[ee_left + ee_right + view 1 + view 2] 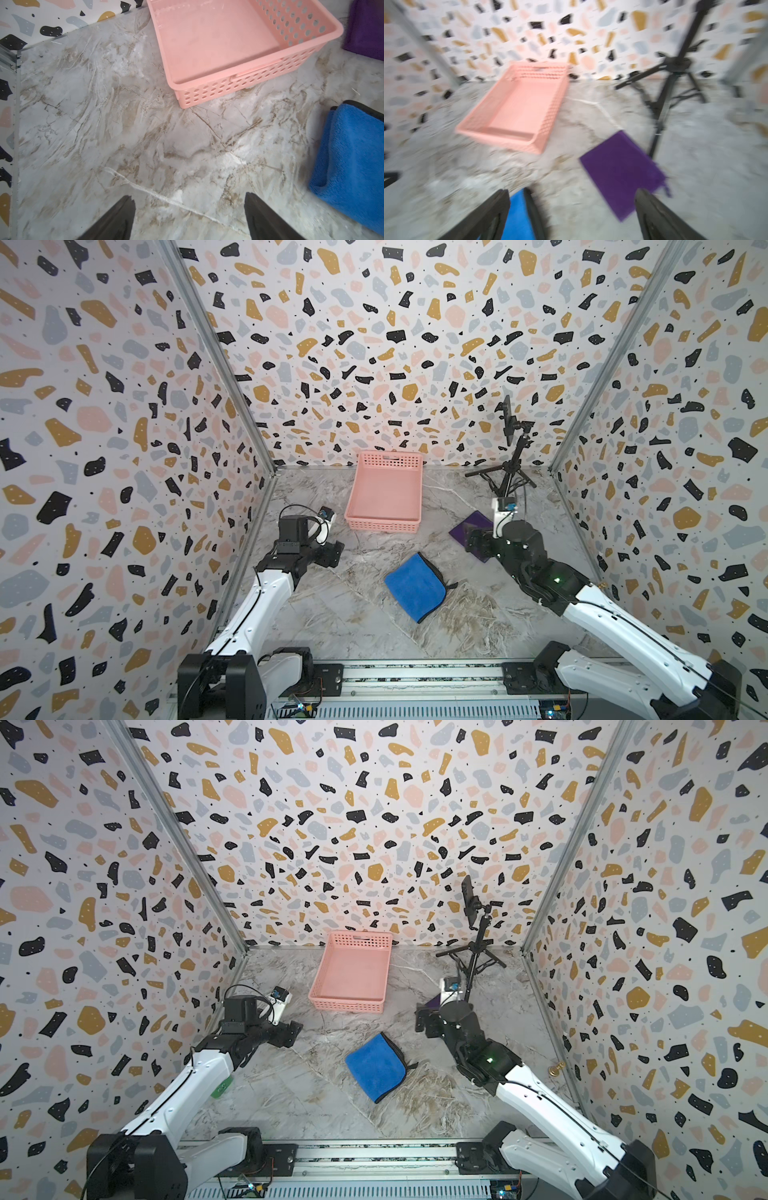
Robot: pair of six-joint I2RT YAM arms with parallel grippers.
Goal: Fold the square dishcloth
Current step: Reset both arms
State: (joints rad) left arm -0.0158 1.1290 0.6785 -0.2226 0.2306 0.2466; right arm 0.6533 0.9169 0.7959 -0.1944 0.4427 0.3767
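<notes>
left gripper (189, 199) and right gripper (573, 193) spread wide, empty; blue dishcloth (415, 587) lies folded.

My right wrist view is all blur. My right arm (523, 549) hides part of the purple cloth (473, 524); the blue dishcloth (353, 162) runs off my left wrist view.

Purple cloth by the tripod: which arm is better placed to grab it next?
Probably the right: the right gripper, jaws open, hangs beside the purple cloth; the left gripper sits far across the table.

Left tool (188, 196) spread, right tool (572, 190) spread
</notes>
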